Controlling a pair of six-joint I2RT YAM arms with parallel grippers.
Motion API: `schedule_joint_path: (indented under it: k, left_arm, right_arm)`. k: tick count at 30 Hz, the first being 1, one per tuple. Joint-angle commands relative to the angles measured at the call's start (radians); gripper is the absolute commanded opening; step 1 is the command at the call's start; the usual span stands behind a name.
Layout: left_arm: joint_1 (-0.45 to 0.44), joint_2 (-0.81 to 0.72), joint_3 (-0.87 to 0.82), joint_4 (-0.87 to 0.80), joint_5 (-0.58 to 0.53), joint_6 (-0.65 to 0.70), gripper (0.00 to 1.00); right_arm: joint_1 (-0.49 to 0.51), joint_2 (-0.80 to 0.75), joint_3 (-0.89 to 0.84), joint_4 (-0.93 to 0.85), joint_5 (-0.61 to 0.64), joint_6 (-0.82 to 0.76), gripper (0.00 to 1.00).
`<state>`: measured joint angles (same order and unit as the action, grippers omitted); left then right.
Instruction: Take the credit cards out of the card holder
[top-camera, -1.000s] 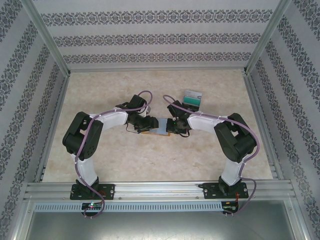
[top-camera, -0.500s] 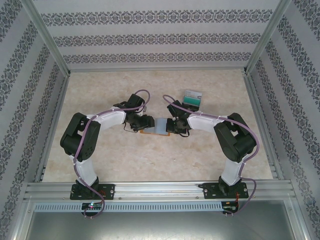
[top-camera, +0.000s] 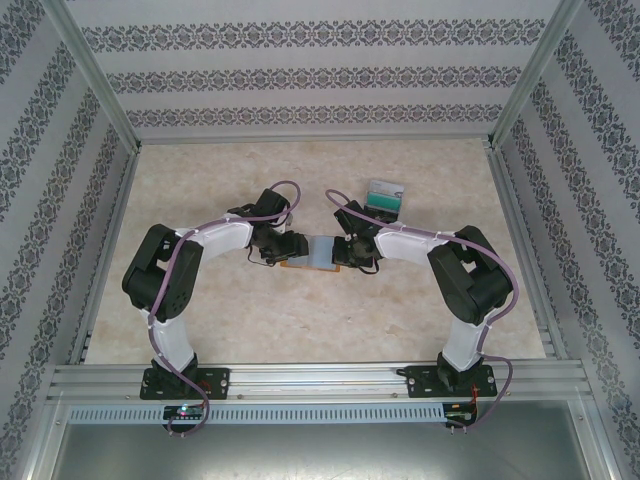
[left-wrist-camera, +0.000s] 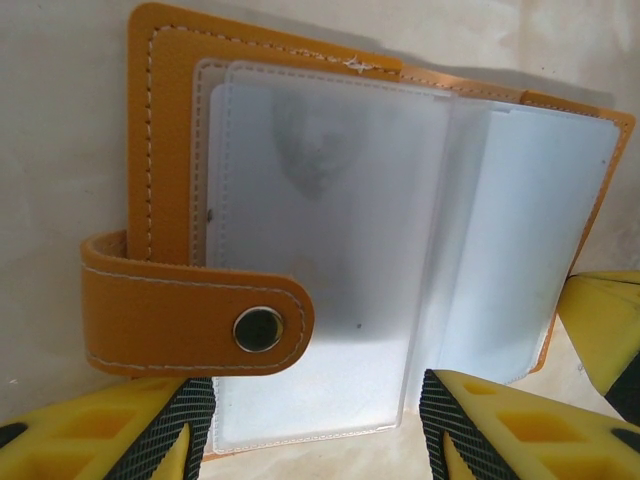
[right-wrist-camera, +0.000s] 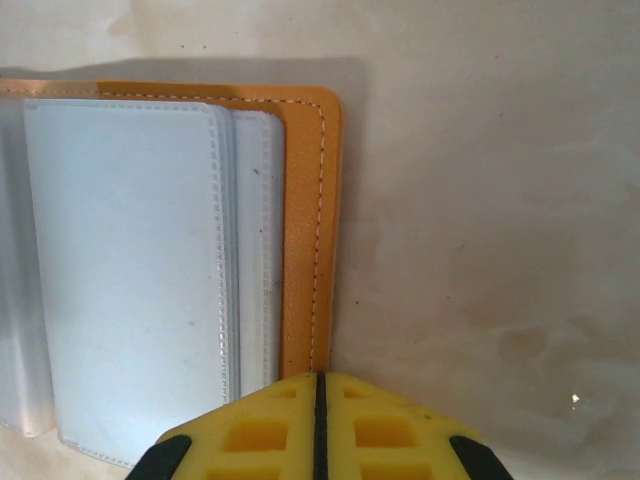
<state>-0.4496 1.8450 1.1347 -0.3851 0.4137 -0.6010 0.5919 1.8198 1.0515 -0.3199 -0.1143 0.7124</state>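
The card holder (left-wrist-camera: 165, 160) lies open on the table between my two grippers, an orange cover with frosted plastic sleeves (left-wrist-camera: 330, 210) and a snap strap (left-wrist-camera: 200, 325). From above it is a pale patch (top-camera: 318, 251). My left gripper (left-wrist-camera: 315, 430) is open at its near edge, and its fingers (left-wrist-camera: 175, 425) straddle the bottom of one sleeve without touching it. My right gripper (right-wrist-camera: 318, 385) is shut, its tips resting against the orange cover's edge (right-wrist-camera: 305, 250). The credit cards are hidden behind the frosted plastic.
A clear box with teal and black contents (top-camera: 385, 195) stands on the table just behind the right arm. Patterned walls and metal rails close in the beige tabletop (top-camera: 200, 180) on three sides.
The left arm has shifted slightly, and the pale sleeves lie more spread between the grippers than a second ago. The right gripper has stayed shut in the same place.
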Motion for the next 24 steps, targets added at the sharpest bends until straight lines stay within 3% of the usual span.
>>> schedule_joint_path:
  k: [1,9,24]
  left_arm:
    - [0.006,0.030,-0.004,-0.035,-0.009,0.030,0.59]
    - [-0.014,0.045,-0.023,0.093,0.164,-0.023,0.62]
    - [-0.025,0.000,0.033,0.088,0.186,-0.014,0.63]
  right_arm:
    - [0.011,0.029,0.006,-0.007,-0.011,0.016,0.00]
    - [0.013,0.034,0.012,-0.008,-0.012,0.016,0.00]
    - [0.011,0.032,0.018,-0.015,-0.005,0.015,0.00]
